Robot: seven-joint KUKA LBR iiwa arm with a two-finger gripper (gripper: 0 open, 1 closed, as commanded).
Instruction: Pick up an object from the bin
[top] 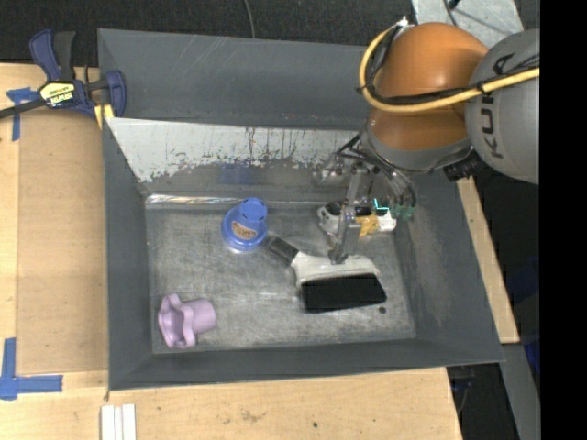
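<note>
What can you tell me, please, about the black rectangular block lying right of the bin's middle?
The flat black rectangular block looks matte and lies on the floor of the grey metal bin, right of centre, long side nearly level. A white pad adjoins its upper left edge, with a short dark stub pointing toward a blue round cup. The tool hangs over the white pad; contact cannot be judged.

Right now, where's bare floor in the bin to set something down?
Bare: in the bin, the left floor between the blue cup and the purple piece; also the front-middle floor between that piece and the black block. Crowded: centre-right, where the tool hangs over the block's white end.
</note>
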